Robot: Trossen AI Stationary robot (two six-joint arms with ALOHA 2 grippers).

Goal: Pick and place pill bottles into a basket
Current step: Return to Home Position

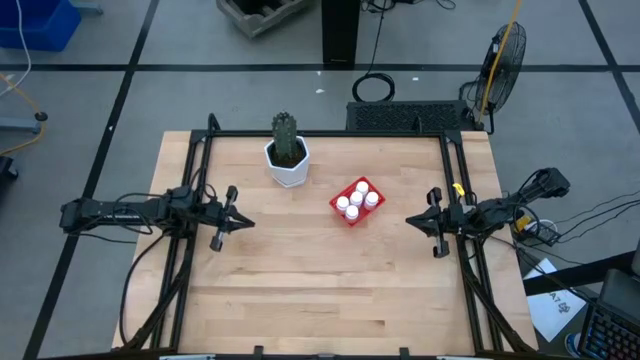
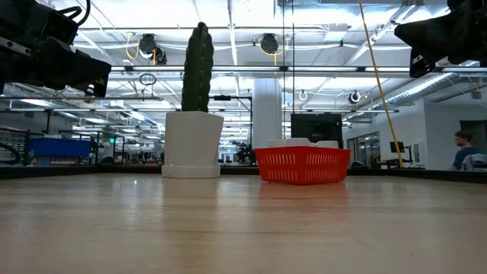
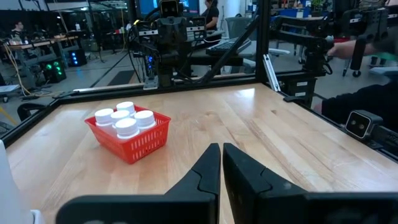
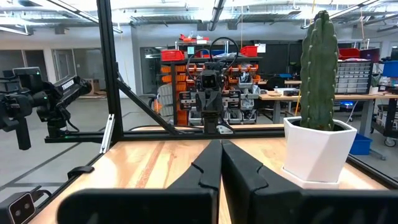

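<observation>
The bench is built of pale wooden strips, smooth and lightly sheened, with the grain plainly seen. It is bordered by a black metal frame, matt in finish. The small square red basket is moulded in bright plastic, faintly glossy, its walls slotted into a fine mesh. The white cylindrical pill bottles are capped in smooth white plastic. The white faceted pot is finished smooth and matt — ceramic or plastic cannot be told — and the green cactus is ribbed. The left tool and right tool are faced in matt black plastic.
</observation>
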